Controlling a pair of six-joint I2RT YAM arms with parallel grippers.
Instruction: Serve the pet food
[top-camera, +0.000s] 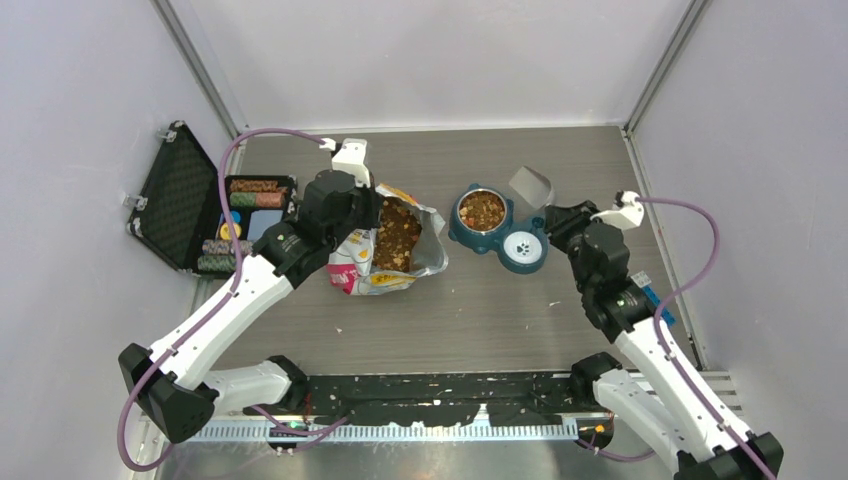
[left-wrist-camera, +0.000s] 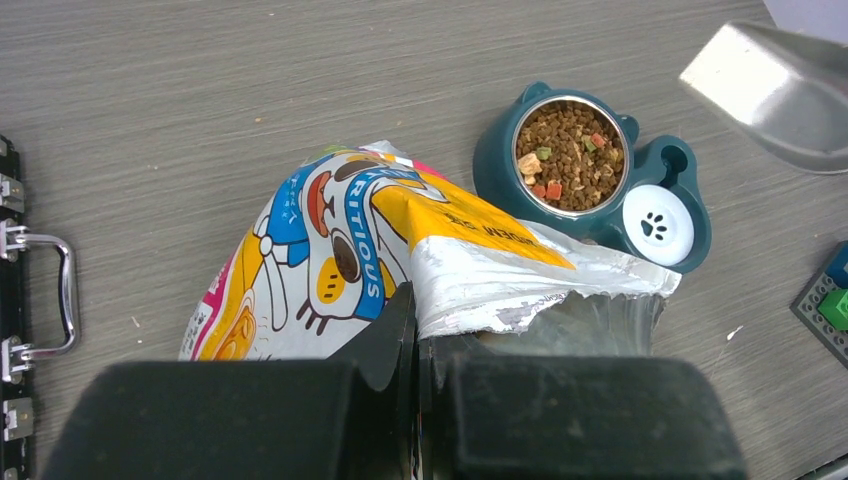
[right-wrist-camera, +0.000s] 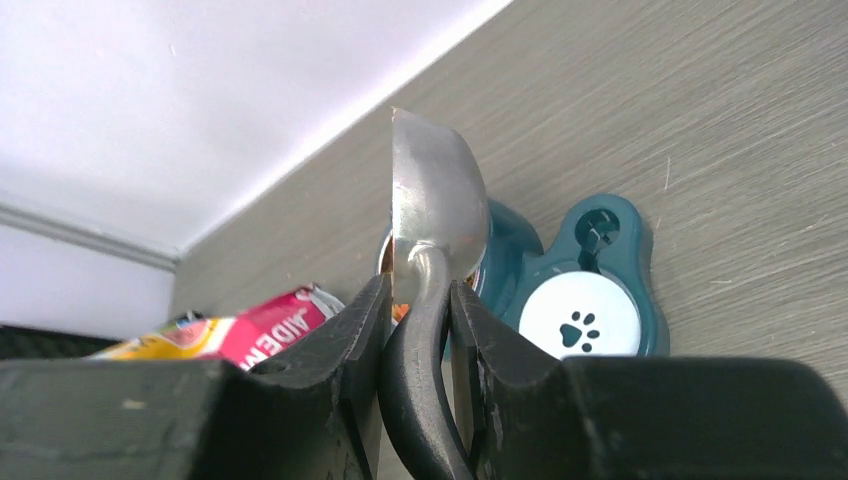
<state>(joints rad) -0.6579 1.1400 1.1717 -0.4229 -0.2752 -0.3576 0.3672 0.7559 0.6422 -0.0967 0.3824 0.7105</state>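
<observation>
The grey wood-grain table carries an open black case at its far left, well apart from the work. Near the middle lies the torn-open bag, its mouth facing up and a dark mass of pet food showing inside. The left gripper has its fingers pinched together on the bag's foil rim, holding the mouth open.

Just to the right of the bag stands the teal feeder. Its steel bowl is heaped nearly to the rim with brown kibble and a few coloured bits, and its second well is covered by a white paw-print cap.

The right gripper is clamped on the dark handle of the metal scoop, which hangs over the far right edge of the feeder. From above, no kibble shows in it.

Judging by the full bowl, the serving looks largely done. What seems left is at most one more scoop, then setting the scoop down and letting go of the bag.
</observation>
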